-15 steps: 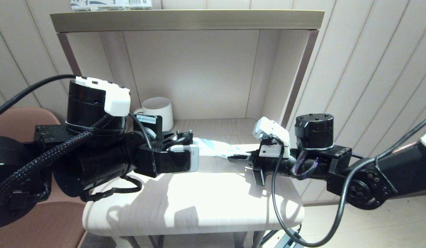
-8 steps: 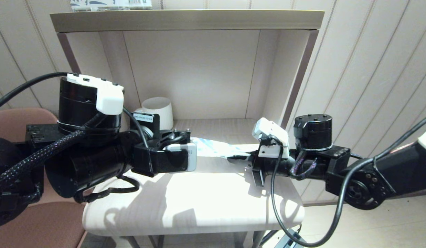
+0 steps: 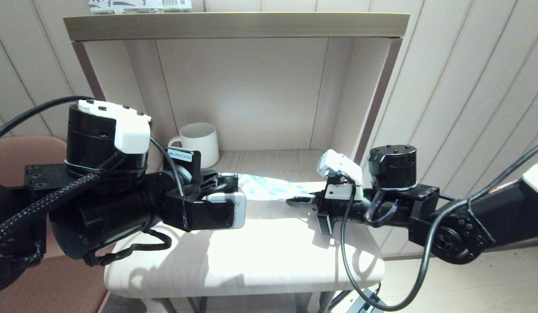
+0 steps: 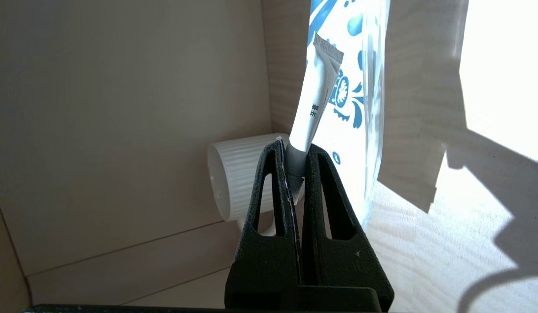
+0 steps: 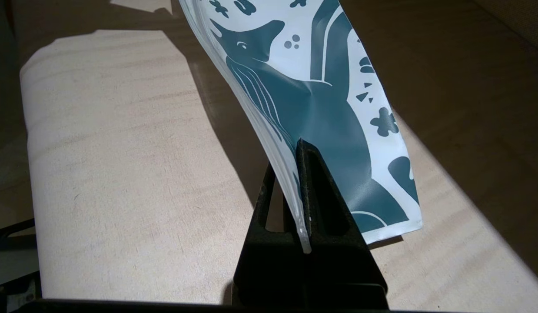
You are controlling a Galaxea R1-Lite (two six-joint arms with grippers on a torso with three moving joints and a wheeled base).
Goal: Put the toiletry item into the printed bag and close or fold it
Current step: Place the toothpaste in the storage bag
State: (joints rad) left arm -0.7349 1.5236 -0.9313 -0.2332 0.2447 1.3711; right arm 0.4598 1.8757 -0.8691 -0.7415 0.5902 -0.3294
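Brown chair (image 3: 17,156) at far left, partly behind the left arm; left arm reaches in level across the pale wooden table (image 3: 251,256) toward the open shelf unit (image 3: 234,26).

Left gripper (image 4: 295,152) sits over the table's left part, just in front of the white ribbed cup (image 3: 199,140) that stands in the shelf's lower bay; its black fingers (image 4: 269,204) are clenched on the cap end of the toiletry item (image 4: 314,102), which in the left wrist view reads as a small white tube with a crimped tail and tiny dark print, not a stick; the tube points away from the gripper, its tail lying against the printed face of the bag.

Printed bag (image 3: 269,187) hangs above the table between the two grippers, a long white pouch with blue-grey print; its left end is beside the left gripper, its right end is in the right gripper; whether the tube is inside the bag's mouth or only beside it cannot be told.

Right gripper (image 5: 301,182) is over the table's right part, pointing left; jaws pinched tight on the bag's edge, the film curving up and away from them; the right wrist view shows dark teal leaf and flower shapes (image 5: 303,100) on the held end.

A printed package (image 3: 138,5) lies on top of the shelf unit, upper left, mostly cut off.
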